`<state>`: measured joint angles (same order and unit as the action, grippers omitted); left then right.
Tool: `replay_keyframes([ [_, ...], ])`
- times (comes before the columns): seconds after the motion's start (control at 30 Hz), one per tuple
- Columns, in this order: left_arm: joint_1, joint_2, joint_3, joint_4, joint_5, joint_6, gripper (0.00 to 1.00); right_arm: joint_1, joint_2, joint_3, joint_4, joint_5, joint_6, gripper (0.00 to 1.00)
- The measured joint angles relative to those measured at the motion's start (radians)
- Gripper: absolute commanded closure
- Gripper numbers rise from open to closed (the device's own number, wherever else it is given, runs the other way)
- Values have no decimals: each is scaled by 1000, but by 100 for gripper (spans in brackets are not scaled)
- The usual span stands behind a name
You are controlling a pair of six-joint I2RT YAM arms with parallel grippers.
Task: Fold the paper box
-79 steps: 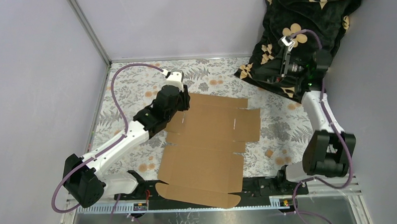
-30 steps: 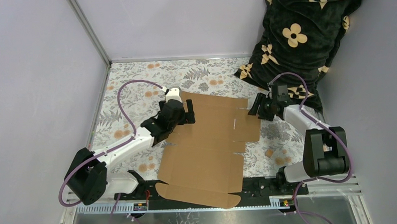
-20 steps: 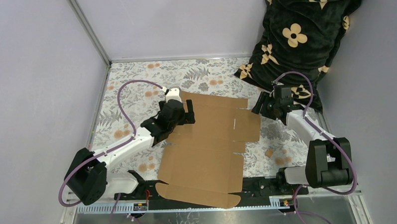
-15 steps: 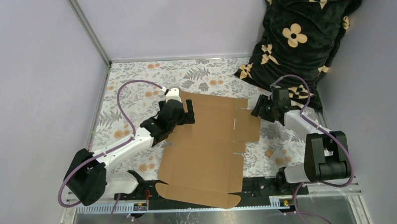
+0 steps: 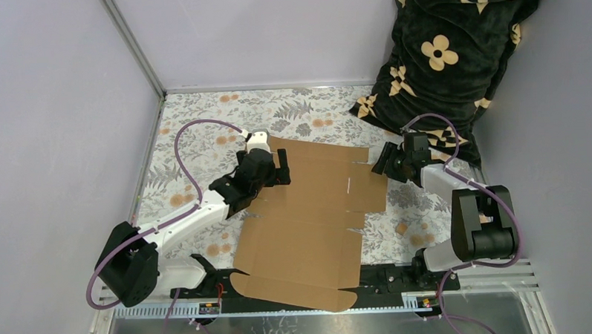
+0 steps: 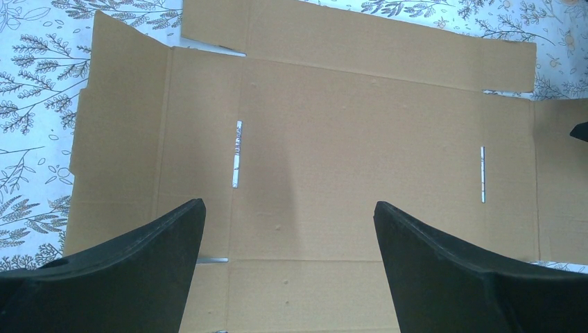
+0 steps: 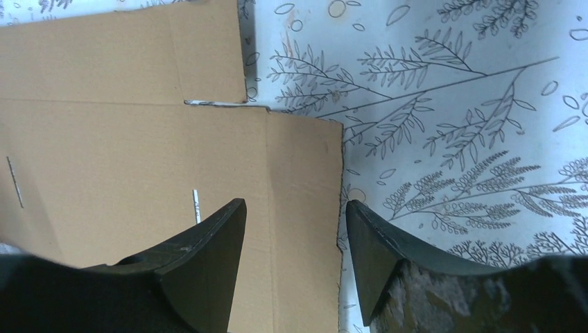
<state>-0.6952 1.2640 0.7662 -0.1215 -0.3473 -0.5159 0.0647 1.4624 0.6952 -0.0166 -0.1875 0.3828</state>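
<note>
The paper box (image 5: pixel 309 211) is a flat brown die-cut cardboard sheet lying unfolded on the floral cloth, its near flap overhanging the front rail. My left gripper (image 5: pixel 284 167) hovers over the sheet's far left part, open wide, with bare cardboard (image 6: pixel 360 125) between its fingers (image 6: pixel 288 202). My right gripper (image 5: pixel 382 158) sits at the sheet's far right flap. In the right wrist view it is open (image 7: pixel 296 202); one finger stands over the flap (image 7: pixel 125 152), the other over the cloth just past the flap's edge. Neither gripper holds anything.
A black blanket with tan flowers (image 5: pixel 452 50) is piled in the back right corner, close behind the right gripper. Grey walls enclose the floral cloth (image 5: pixel 202 126), with a metal post (image 5: pixel 133 46) at the back left. A black rail (image 5: pixel 401 275) runs along the near edge.
The right arm came down from the blanket to the sheet's right flap and stays there with small shifts. The sheet has slid slightly left. The left gripper has come down and opened wide.
</note>
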Motion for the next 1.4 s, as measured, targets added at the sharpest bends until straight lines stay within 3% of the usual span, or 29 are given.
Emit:
replay_keyframes([
  [0.3,0,0,0,-1,0,-2,1,0,88,0,77,-89,3,42],
  [0.4,0,0,-1,-1,0,-2,2,0,107,-6,117,-120,8,56],
  [0.5,0,0,-5,-2,0,-2,2,0,119,-22,152,-144,14,87],
  [0.57,0,0,-7,-4,0,-2,1,0,124,-35,161,-154,18,95],
  [0.87,0,0,-10,-7,0,-2,2,0,27,-82,172,-140,41,100],
  [1.4,0,-26,-18,-7,0,-2,1,12,-661,-246,162,165,50,100],
])
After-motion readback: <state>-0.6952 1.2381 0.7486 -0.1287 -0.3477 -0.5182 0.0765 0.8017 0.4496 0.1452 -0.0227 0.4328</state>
